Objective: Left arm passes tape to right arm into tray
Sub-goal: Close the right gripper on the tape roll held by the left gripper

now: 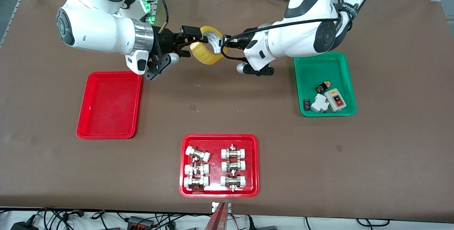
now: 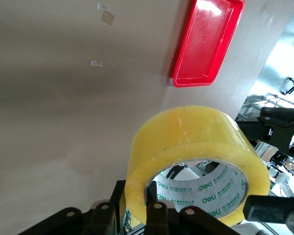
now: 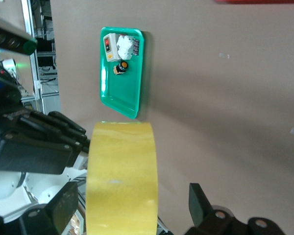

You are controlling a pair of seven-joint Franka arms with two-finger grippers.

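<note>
In the front view, the tape is held in the air between the two arms, over bare table toward the robots' bases. It is met from one side by the left gripper and from the other by the right gripper. The tray lies on the table toward the right arm's end, nearer the front camera than the tape. A green tray of small parts lies toward the left arm's end, and a red tray of fittings lies nearest the camera. In the left wrist view, the tape is seen clamped through its white core by the left gripper; the tray is well apart. In the right wrist view, the tape stands edge-on between the spread fingers of the right gripper, which are apart from it.
</note>
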